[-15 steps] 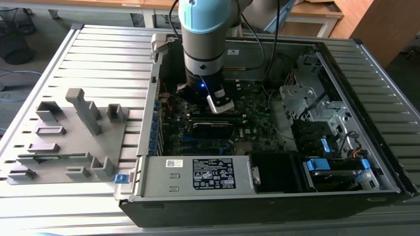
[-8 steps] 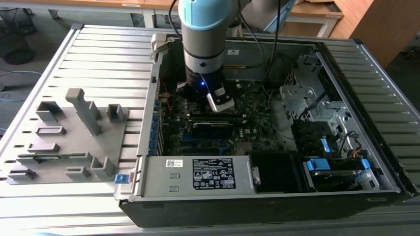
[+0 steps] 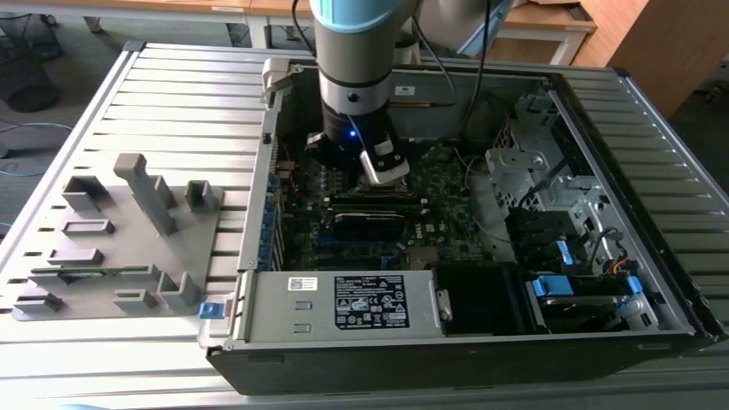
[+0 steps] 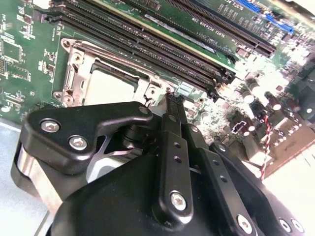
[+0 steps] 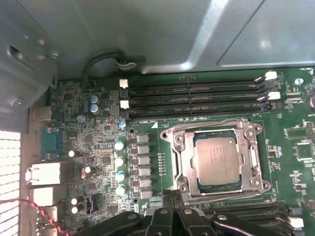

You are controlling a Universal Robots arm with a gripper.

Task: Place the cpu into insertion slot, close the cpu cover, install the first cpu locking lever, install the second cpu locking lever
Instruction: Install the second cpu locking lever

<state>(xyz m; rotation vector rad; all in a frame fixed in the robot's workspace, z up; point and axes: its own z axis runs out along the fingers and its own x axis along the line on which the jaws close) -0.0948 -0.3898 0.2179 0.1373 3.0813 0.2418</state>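
Gripper: black fingers (image 4: 170,105) drawn together to a closed tip with nothing between them, as seen in the second wrist view; the tip sits just beside the edge of the socket frame, and contact cannot be confirmed. Its linkage (image 5: 172,219) also appears in the first wrist view, next to the socket.
Arm: grey and light blue arm (image 3: 353,77) reaching straight down into the open computer case (image 3: 638,213) in the exterior view.
Chip: silver-grey square chip (image 5: 216,158) lying flat inside the socket; also seen as a pale square (image 4: 110,87) in the second wrist view.
Socket: square socket (image 5: 183,132) with metal rim on the green motherboard (image 5: 98,142), just beside the long black memory slots (image 5: 197,98).
Cover: thin metal frame (image 5: 253,155) lying down around the chip, whose top shows through its window.
Levers: thin wire levers run along the socket's sides; whether they are latched cannot be told.
Power supply: labelled grey box (image 3: 341,303) at the near edge of the case in the exterior view.
Fixture: grey block tray (image 3: 114,239) on the slatted table (image 3: 194,94), at the exterior view's left, close beside the case.
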